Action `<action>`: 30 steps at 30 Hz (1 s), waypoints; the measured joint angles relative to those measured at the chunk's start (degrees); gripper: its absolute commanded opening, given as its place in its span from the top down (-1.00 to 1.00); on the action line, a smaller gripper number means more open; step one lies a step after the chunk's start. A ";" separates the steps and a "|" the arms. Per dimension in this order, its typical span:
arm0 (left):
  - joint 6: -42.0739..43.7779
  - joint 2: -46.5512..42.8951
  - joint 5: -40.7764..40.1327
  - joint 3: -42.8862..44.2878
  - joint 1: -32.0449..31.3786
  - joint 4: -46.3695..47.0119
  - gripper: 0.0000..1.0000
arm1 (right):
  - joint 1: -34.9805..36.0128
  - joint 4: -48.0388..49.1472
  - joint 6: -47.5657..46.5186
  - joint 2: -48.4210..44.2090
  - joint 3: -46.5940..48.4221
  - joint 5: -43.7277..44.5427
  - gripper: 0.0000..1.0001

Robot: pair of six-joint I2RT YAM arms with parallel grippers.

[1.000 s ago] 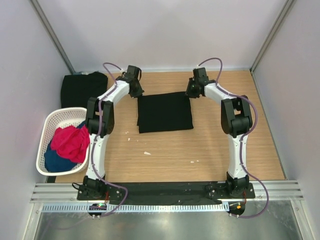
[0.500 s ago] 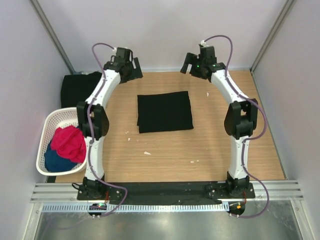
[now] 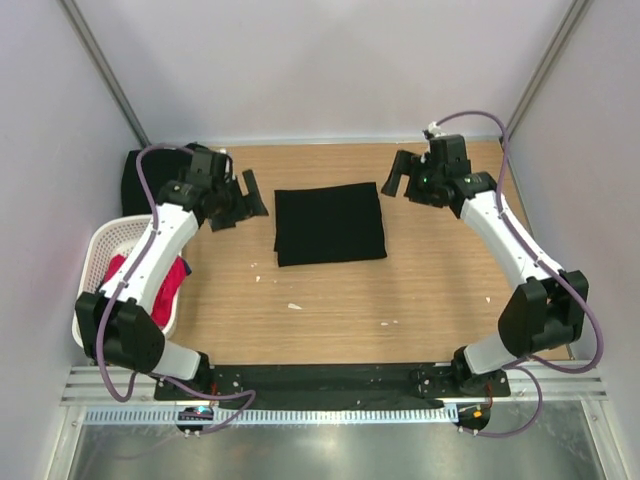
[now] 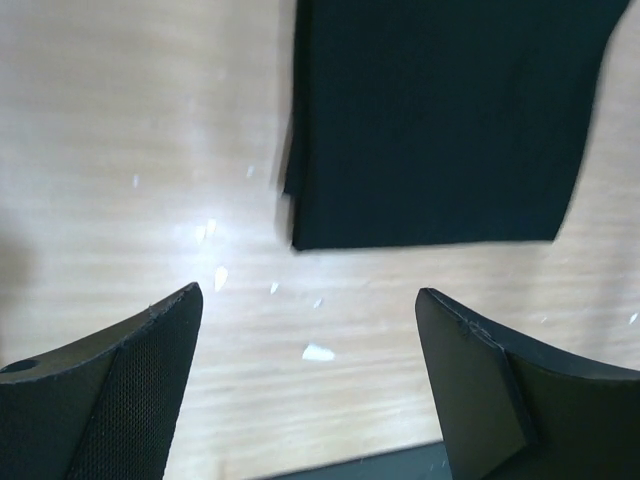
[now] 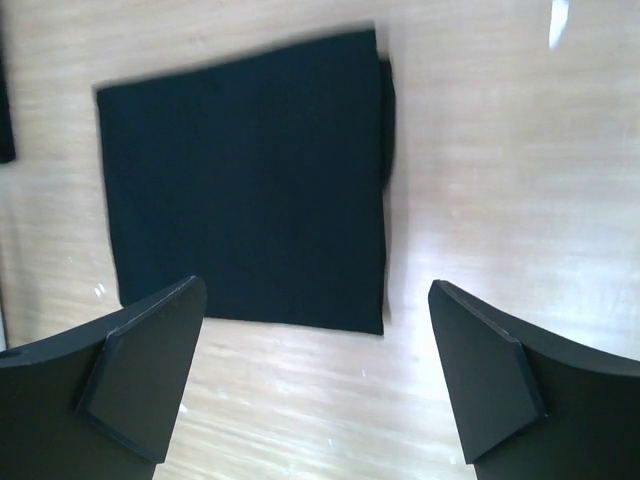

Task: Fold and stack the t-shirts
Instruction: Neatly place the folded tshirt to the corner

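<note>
A black t-shirt (image 3: 330,224) lies folded into a flat rectangle in the middle of the wooden table; it fills the top of the left wrist view (image 4: 440,120) and the upper left of the right wrist view (image 5: 240,180). More black t-shirt cloth (image 3: 150,175) sits piled at the back left corner. My left gripper (image 3: 240,203) hovers just left of the folded shirt, open and holding nothing (image 4: 310,370). My right gripper (image 3: 393,178) hangs just off the shirt's back right corner, also open with nothing in it (image 5: 315,370).
A white mesh basket (image 3: 95,250) at the left edge holds a red-pink garment (image 3: 175,282), partly hidden by my left arm. Small white scraps (image 3: 293,306) dot the table in front of the folded shirt. Walls close in on three sides.
Both grippers have opened and left the folded shirt's back edge. The left arm swung out toward the left, the right arm toward the right. The shirt stays put.
</note>
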 measured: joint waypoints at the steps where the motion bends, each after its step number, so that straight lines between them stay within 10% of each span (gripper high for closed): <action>1: -1.01 -1.03 0.61 -3.08 -0.02 0.07 -0.75 | 0.00 0.26 0.72 -1.07 -2.62 0.00 -0.99; 12: -9.92 -4.83 3.10 -23.17 -0.07 13.42 -0.65 | 0.00 6.23 11.74 -3.87 -20.24 -0.61 -0.98; 30: -13.42 22.43 1.60 -12.63 -0.94 30.21 -0.18 | 0.00 5.90 12.09 1.38 -6.45 4.11 -0.99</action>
